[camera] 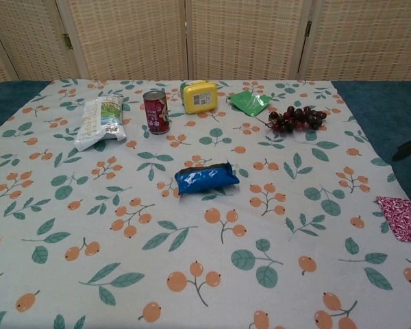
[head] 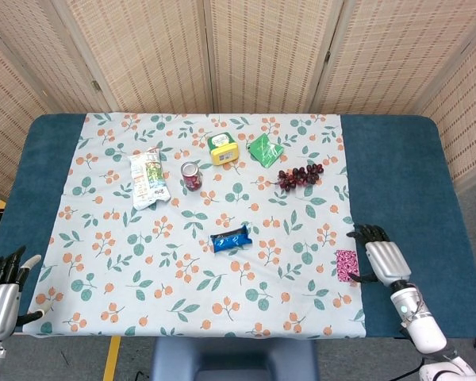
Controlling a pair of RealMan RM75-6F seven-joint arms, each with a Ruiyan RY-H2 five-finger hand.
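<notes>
At the lower right of the head view, the right hand [head: 385, 259] hangs over the blue desk [head: 404, 182] with its fingers spread and nothing in them; its thumb side lies just beside the small magenta patterned packet [head: 347, 265], which lies flat at the right edge of the leaf-and-berry printed cloth [head: 127, 262]. Whether the thumb touches the packet cannot be told. The chest view shows the same packet [camera: 403, 218] at its right edge, with only a dark fingertip of that hand above it.

Near the lower left corner of the head view, the left hand [head: 1, 292] sits off the cloth's corner, fingers apart and empty.

Toward the middle of the cloth lies a blue foil snack bar [head: 231, 239]. Along the upper part stand a red drink can [head: 191, 176] and a yellow lidded box [head: 224, 148] with a white label, beside a white and green snack bag [head: 147, 178], a flat green sachet [head: 265, 148] and a bunch of dark red grapes [head: 300, 176]. None of the printing on them can be read.
</notes>
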